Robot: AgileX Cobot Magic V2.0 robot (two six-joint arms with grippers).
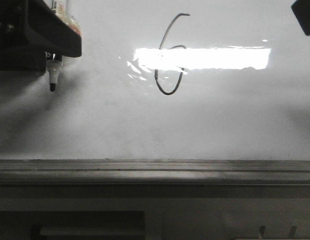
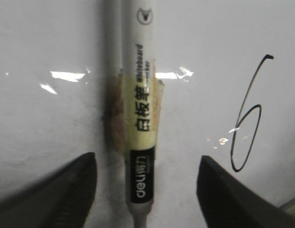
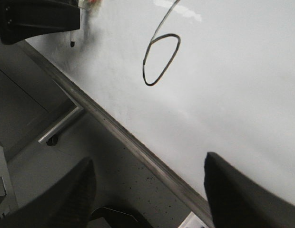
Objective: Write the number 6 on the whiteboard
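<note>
The number 6 is drawn in a thin dark line on the whiteboard, in its upper middle. It also shows in the left wrist view and the right wrist view. My left gripper is at the upper left, in front of the board and left of the 6. A white marker pen with yellowish tape runs between its fingers, which stand wide apart and clear of it. The pen's black tip points down. My right gripper is open and empty, off the board's lower edge.
A grey metal ledge runs along the board's lower edge. A bright glare band crosses the 6. A dark corner of the right arm shows at the upper right. Grey floor and a metal frame lie below the ledge.
</note>
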